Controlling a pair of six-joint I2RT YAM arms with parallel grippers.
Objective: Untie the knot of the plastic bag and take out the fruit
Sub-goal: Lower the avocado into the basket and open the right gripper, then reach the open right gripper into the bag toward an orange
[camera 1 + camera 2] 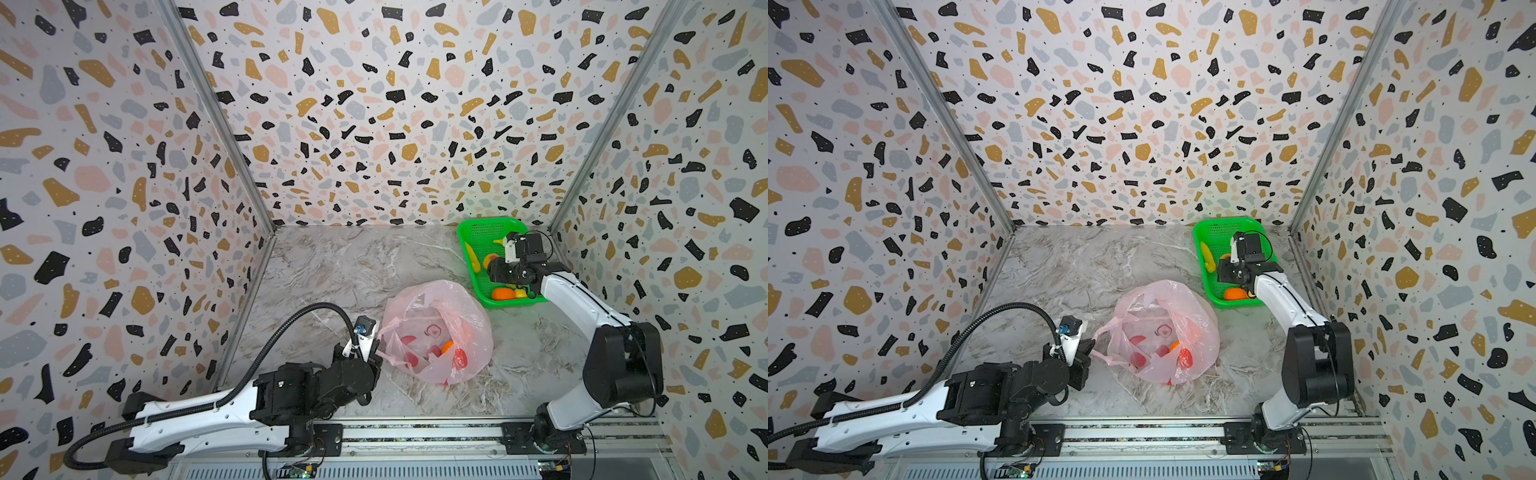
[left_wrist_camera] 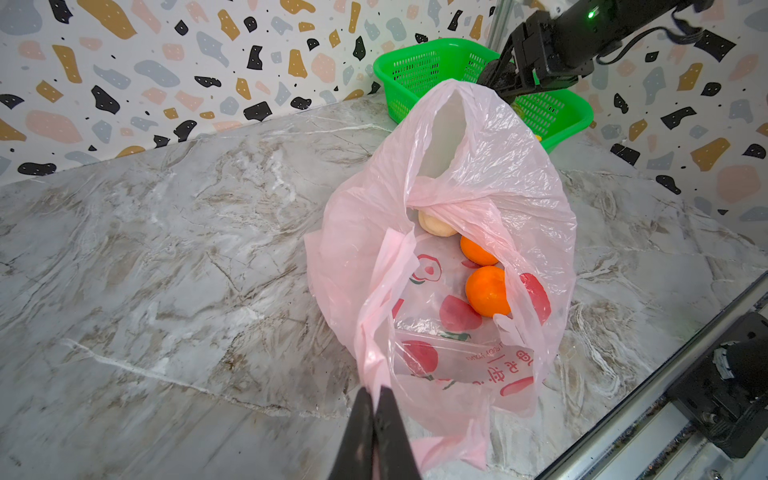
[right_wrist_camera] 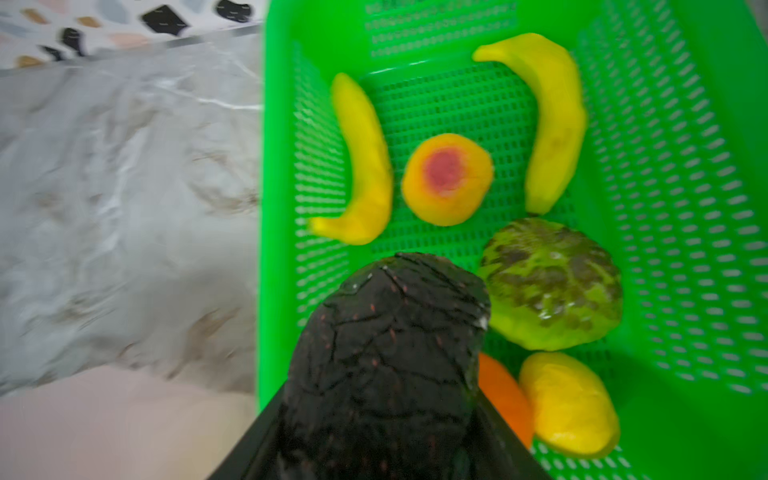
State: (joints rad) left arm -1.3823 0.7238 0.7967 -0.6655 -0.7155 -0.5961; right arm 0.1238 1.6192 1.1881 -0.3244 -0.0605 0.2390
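**Two claws, both gripping**

My left claw (image 2: 376, 390) is pinched tight on a handle strip (image 2: 374, 324) of the bag (image 2: 511, 174). The bag sits with its mouth open near the middle of the tabletop (image 2: 166, 249). Inside it a tangerine (image 2: 487, 291) lies just beside another tangerine (image 2: 478, 250), with a pale fruit (image 2: 434, 224) near them.

My right claw (image 3: 382, 395) is spread partway, clamping the avocado (image 3: 390, 328) by its sides over the basket (image 3: 685, 208) at the far right corner. I cannot tell whether the avocado touches the basket floor. A peach (image 3: 446, 178) and a bumpy green fruit (image 3: 550, 286) lie in the basket.
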